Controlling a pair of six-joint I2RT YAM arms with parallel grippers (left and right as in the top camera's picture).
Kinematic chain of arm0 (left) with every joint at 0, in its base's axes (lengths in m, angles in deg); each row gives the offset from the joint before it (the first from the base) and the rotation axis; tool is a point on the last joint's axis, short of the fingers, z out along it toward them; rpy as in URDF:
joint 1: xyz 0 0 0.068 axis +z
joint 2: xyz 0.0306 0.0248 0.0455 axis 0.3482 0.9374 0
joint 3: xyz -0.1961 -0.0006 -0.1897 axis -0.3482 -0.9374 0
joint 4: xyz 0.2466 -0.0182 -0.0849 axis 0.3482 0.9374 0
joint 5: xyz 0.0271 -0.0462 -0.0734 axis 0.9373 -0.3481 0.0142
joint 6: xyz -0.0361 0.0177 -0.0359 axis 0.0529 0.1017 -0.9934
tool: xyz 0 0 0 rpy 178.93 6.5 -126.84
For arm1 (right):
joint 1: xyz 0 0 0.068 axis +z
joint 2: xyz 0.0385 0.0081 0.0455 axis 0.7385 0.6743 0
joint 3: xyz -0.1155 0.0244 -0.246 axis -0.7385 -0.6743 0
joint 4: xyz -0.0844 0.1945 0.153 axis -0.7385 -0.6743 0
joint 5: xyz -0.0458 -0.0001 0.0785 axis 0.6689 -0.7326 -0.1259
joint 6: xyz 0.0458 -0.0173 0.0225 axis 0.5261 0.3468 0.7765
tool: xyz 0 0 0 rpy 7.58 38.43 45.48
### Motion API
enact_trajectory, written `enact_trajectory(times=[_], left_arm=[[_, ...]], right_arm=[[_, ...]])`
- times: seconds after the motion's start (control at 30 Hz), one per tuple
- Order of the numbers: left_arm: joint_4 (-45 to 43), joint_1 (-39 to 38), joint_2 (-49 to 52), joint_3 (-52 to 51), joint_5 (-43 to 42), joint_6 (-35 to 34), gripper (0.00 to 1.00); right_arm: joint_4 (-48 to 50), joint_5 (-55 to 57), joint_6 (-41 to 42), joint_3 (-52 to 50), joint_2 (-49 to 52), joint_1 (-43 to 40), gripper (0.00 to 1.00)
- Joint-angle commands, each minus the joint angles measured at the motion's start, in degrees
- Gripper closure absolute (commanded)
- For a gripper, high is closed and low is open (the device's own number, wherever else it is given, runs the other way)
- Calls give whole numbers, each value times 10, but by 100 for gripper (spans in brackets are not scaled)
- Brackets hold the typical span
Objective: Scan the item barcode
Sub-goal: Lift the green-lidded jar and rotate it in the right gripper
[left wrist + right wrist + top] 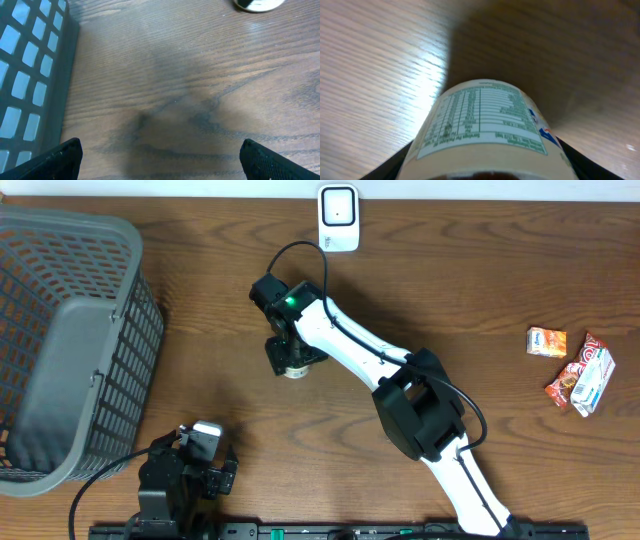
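Cream-coloured plastic bottle [482, 120] with a printed nutrition panel sits between the fingers of the right gripper [292, 358]. They flank it closely on either side, and they are now pressing on it. To my eye the job is at its start: the item is reached, and lifting it, finding the barcode and showing it remain. Only the nutrition table faces the wrist camera, with no barcode visible. The white boxy scanner [338, 218] stands beyond that gripper, well apart from it. The left gripper [160, 162] hangs wide over bare brown wooden table [190, 75], holding nothing, with the grey plastic mesh basket [70, 330] just to its left. I count one bottle, one scanner, one basket, one small orange packet [547, 342], and a red-and-white wrapper bundle [582, 376], perhaps two pieces.
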Motion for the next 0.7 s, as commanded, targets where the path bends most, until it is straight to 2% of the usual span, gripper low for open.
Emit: enact_trajectory(times=[0.0,0.2,0.33,0.53,0.67], left_arm=[[25,2,-3,-10,-3,1,2],[25,2,-3,-10,-3,1,2],[25,2,-3,-10,-3,1,1],[25,2,-3,-10,-3,1,2],[25,2,-3,-10,-3,1,2]], right_arm=[[-30,13,3,2,27,-4,46],[-84,8,2,32,27,-8,61],[-158,-51,-11,96,27,-13,64],[-309,-137,-77,207,27,-28,61],[-321,-228,-115,220,21,-43,59]])
